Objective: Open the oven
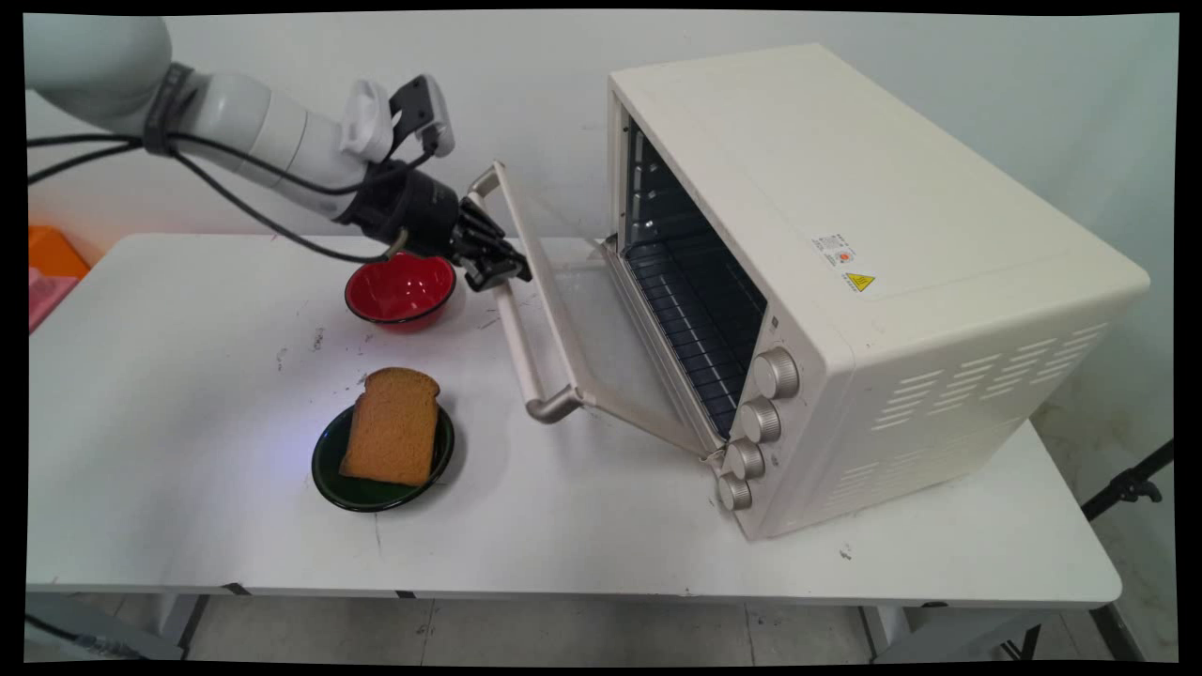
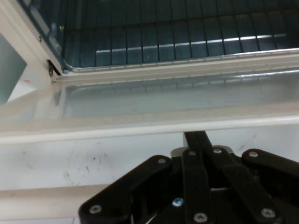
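Observation:
A cream toaster oven (image 1: pixel 845 235) stands on the right of the white table (image 1: pixel 188 526), its glass door (image 1: pixel 563 310) hanging partly open and tilted towards the left. My gripper (image 1: pixel 512 270) is shut, with nothing between its fingers, right at the door's long handle (image 1: pixel 526 357), near its far end. In the hand view the closed fingertips (image 2: pixel 197 136) reach over the handle bar (image 2: pixel 42 200) and meet the door's (image 2: pixel 140 100) pale top edge. Beyond the glass lies the oven's dark wire rack (image 2: pixel 187 42).
A red bowl (image 1: pixel 401 289) sits just below and left of the gripper. Nearer the front, a slice of brown bread (image 1: pixel 392 425) leans on a dark green plate (image 1: pixel 329 474). Several knobs (image 1: pixel 776 373) line the oven's front. Orange and pink things (image 1: pixel 47 268) lie at the far left.

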Controlling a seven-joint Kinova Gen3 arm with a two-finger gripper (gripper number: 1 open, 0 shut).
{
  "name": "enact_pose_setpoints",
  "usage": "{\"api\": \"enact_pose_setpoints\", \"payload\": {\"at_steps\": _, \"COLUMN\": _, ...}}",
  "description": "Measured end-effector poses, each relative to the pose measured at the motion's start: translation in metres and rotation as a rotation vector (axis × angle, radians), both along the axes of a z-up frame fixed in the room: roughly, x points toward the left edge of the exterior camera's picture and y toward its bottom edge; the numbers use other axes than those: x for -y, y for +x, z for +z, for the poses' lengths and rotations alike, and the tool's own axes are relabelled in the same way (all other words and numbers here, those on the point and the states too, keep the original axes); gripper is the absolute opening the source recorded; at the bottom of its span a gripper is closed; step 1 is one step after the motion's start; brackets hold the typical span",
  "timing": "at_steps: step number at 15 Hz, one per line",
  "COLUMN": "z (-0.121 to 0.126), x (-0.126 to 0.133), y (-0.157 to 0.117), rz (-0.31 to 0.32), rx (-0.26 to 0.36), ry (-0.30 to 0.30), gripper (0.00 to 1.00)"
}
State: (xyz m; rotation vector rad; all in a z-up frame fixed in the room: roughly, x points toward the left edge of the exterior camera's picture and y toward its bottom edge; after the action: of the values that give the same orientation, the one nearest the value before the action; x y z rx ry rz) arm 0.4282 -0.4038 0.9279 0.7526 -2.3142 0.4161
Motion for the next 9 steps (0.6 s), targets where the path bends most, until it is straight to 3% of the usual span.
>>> {"api": "enact_pose_setpoints", "payload": {"at_steps": 9, "z": -0.047, "x": -0.014, "y": 0.033, "rz": 0.004, "rx": -0.019, "ry": -0.013, "gripper": 0.00}}
